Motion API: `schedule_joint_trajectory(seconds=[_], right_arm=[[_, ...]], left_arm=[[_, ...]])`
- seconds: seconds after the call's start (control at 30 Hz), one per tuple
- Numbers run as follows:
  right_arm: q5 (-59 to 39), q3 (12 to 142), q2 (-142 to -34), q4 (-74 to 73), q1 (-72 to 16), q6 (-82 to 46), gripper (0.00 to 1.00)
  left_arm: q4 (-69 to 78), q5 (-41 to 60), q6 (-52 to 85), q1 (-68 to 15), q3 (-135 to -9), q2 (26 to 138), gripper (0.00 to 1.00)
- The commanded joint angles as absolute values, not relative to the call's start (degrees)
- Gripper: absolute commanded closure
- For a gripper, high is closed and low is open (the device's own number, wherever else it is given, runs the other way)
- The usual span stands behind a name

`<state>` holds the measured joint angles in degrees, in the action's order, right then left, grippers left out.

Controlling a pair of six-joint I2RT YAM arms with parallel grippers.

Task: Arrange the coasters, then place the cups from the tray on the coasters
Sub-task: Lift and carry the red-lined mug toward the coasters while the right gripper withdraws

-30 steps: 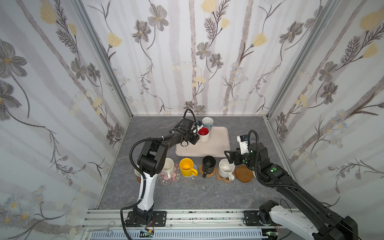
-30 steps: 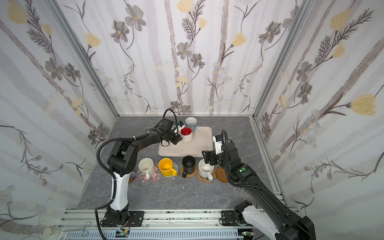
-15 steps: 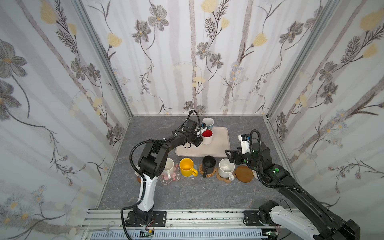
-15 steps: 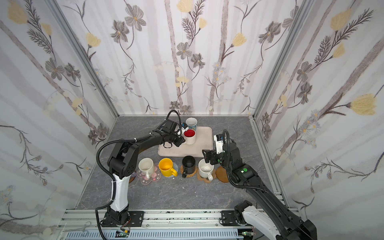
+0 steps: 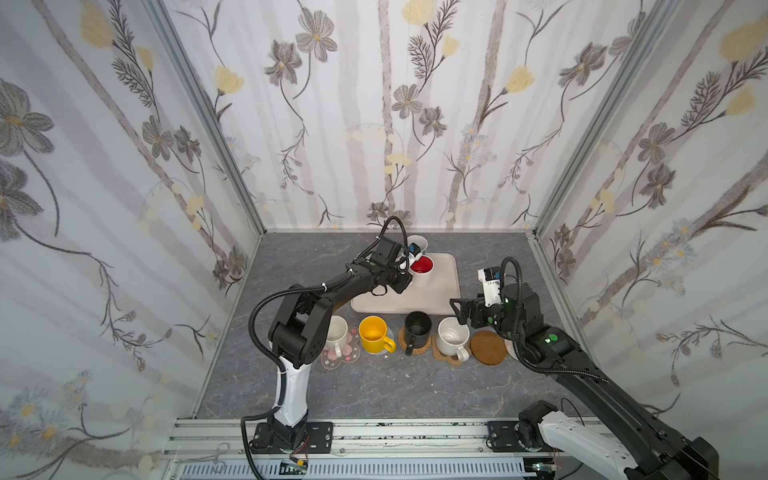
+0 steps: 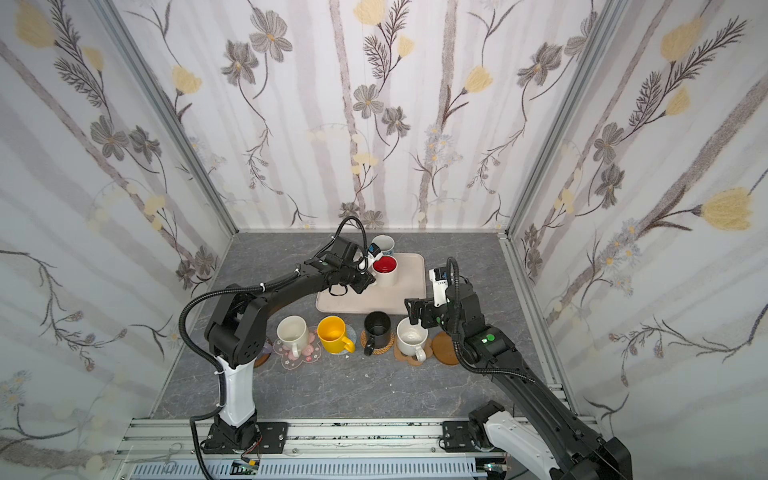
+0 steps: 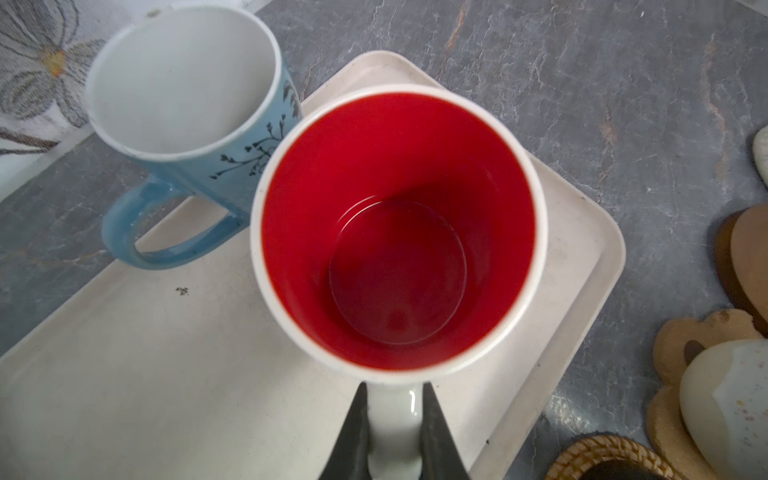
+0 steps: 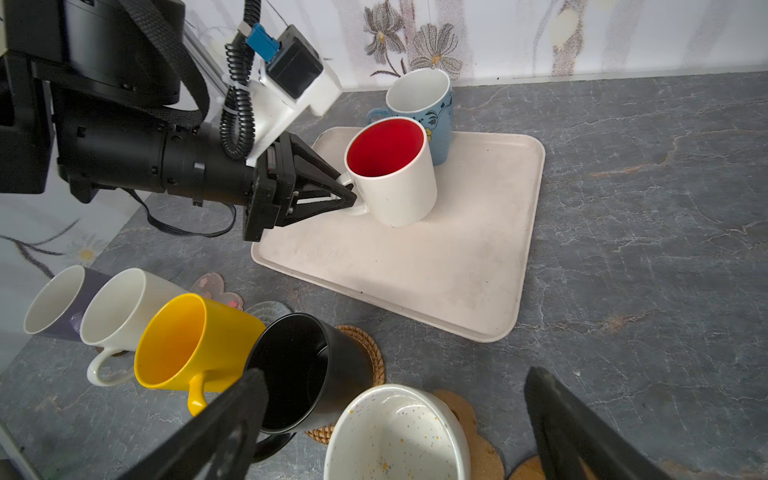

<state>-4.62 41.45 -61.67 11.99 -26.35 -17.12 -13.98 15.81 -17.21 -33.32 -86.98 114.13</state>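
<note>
- Tray point(image 5: 438, 297) lies on the counter point(image 5: 374, 395) behind the coaster row point(image 5: 415, 353), with two cups at its far end.
- Red-lined cup point(image 5: 422, 272), tilted there: lift it level, clear of the blue cup point(image 5: 417, 244) alongside.
- Bare wooden coaster point(image 5: 488, 348) looks a fit target.
- Left tool point(image 7: 392, 415) pinches the red-lined cup's handle; right tool point(image 5: 458, 311) gapes empty.

Lighting bright, even, diffuse; shadows soft. Wrist views bend strongly at edges; red-lined mug point(image 7: 397, 232) rim slightly blurred, faint handle glare.

Red-lined white mug point(image 8: 395, 183) over cream tray point(image 8: 457, 257)
</note>
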Motion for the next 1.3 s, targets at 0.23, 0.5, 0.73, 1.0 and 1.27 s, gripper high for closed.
schedule_joint_trajectory(seconds=[0.23, 0.5, 0.73, 1.0, 1.27], right_arm=[[-11.7, 41.1, -57.7, 8.8, -14.9, -23.9, 0.00], [-11.9, 40.3, -54.3, 9.6, -3.1, -27.3, 0.00], [-8.2, 39.3, -53.7, 10.0, 2.9, -31.9, 0.00], [-9.2, 35.3, -52.8, 6.4, 9.0, -37.2, 0.00], [-8.4, 32.0, -50.9, 4.3, 14.2, -40.2, 0.00]], left_arm=[[-11.1, 12.4, -17.1, -39.5, -89.3, 110.0, 1.00], [-11.9, 9.1, -10.3, -46.2, -94.5, 112.0, 1.00], [-12.7, 8.1, -3.8, -52.0, -99.2, 113.7, 1.00], [-13.0, 2.9, 3.5, -58.9, -102.0, 116.4, 1.00], [-13.2, -1.1, 11.9, -63.3, -103.5, 117.6, 1.00]])
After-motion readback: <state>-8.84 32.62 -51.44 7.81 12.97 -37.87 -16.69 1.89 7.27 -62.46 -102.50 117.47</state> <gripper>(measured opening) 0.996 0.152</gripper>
